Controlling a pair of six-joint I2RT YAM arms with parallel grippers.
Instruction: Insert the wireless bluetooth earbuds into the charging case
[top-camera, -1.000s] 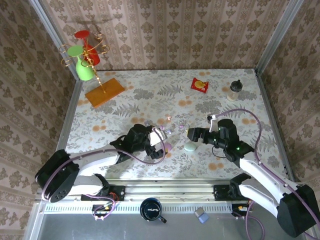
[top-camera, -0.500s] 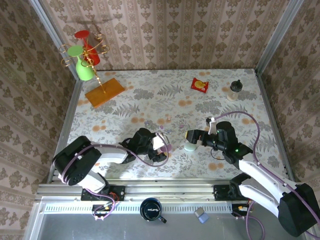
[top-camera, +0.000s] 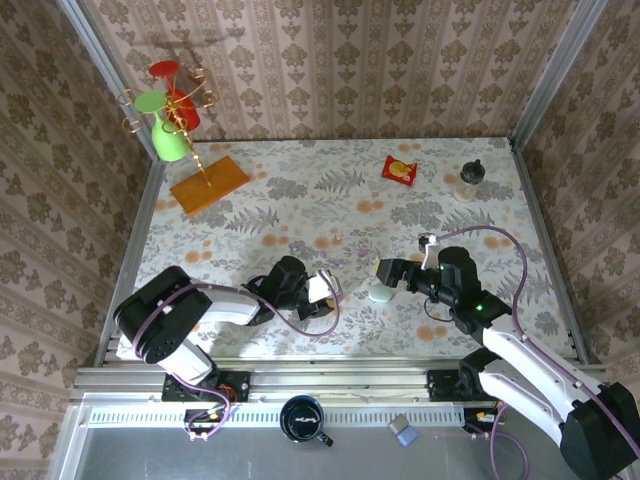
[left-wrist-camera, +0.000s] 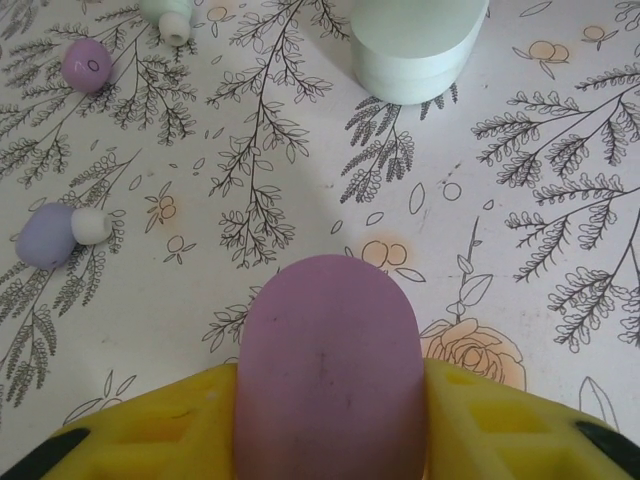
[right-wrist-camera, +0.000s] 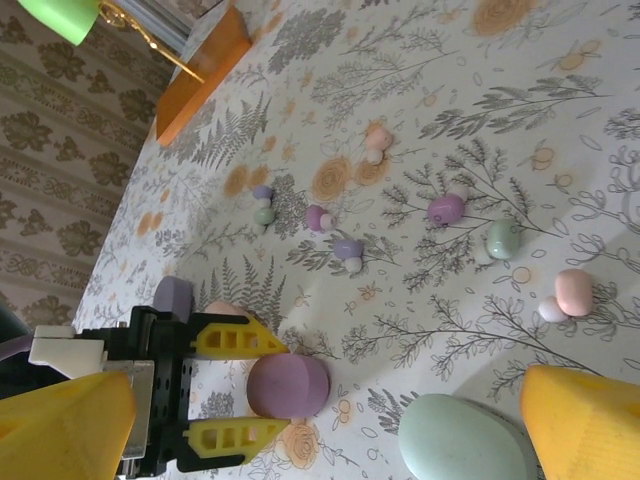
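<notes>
Closing in over the last second, the left gripper (top-camera: 325, 290) has gone from wide open to clamped on the purple case (left-wrist-camera: 328, 330), its yellow fingers (left-wrist-camera: 170, 420) pressed against both flanks of the oval shell. The right arm has barely shifted.

Ahead of those fingers and off to their left lie the earbuds (left-wrist-camera: 55, 232): a lavender one nearest, a purple one (left-wrist-camera: 87, 63) farther out, and more scattered beyond in the right wrist view. They look like tiny, light, hard, glossy plastic, so they would probably roll or squirt out of a pinch. The rounder body seems a safer hold than the pale tip.

Straight ahead, well clear of the held case, stands the mint case (left-wrist-camera: 415, 45). Beside it, the right gripper (top-camera: 386, 274) hangs with its jaws spread wide and empty.

Open floral table (top-camera: 300, 200) stretches beyond both grippers. The loose buds are spread widely across the table, so sweeping low there risks scattering them.
</notes>
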